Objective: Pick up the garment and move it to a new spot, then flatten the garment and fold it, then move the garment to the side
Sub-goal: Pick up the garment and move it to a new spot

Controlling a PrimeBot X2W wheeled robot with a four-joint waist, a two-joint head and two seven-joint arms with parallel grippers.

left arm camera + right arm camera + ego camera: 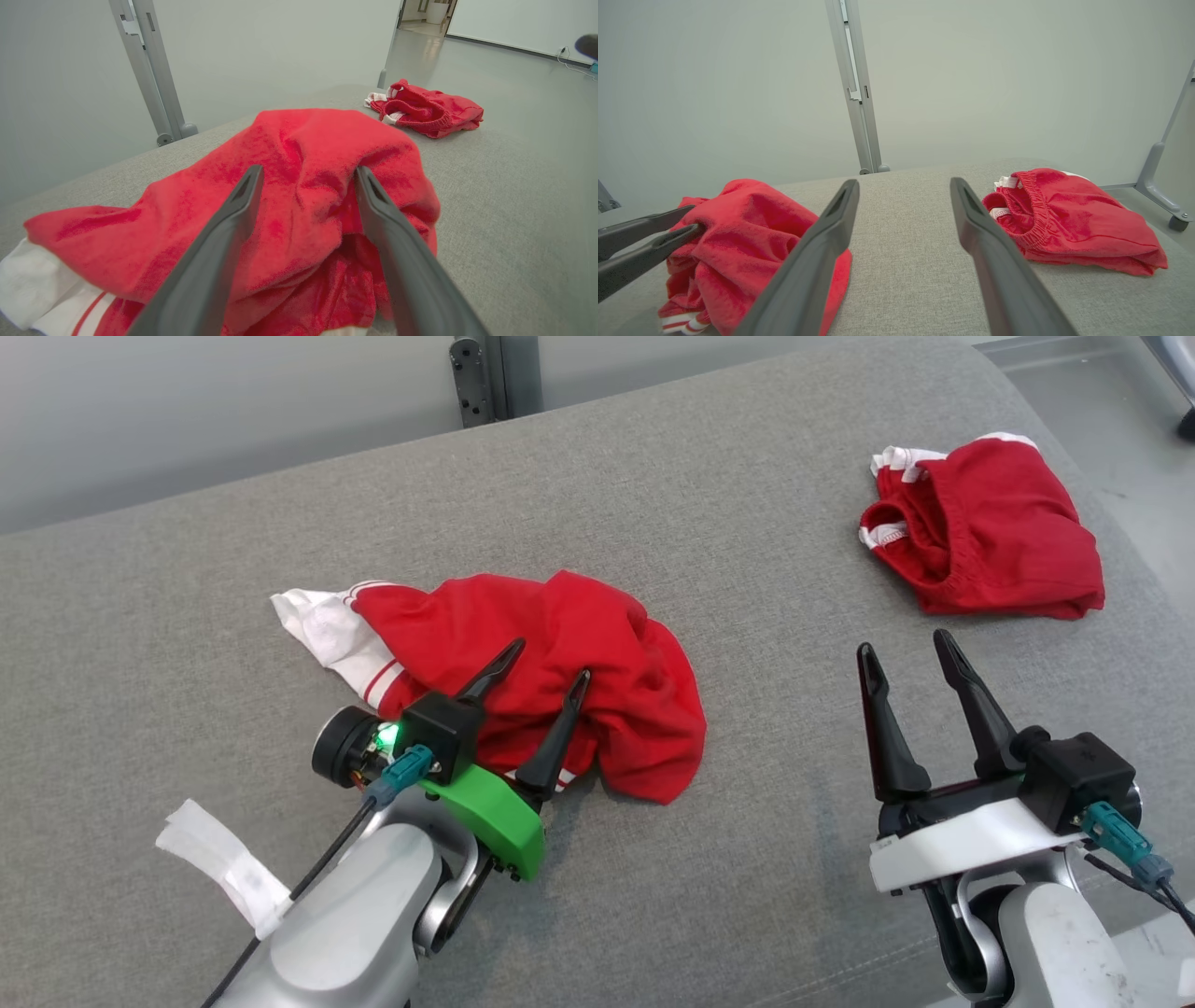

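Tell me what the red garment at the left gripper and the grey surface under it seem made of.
The red garment looks like a soft cotton-type knit, perhaps terry: matte, fuzzy nap, limp folds. The grey surface looks like woven upholstery fabric: matte, with a fine heathered weave.

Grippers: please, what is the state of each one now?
Left gripper: open, over the crumpled red garment, not clamped on it.
Right gripper: open, holding nothing.

Bare surface (775, 644) beside crumpled garment (597, 653) (wide gap)
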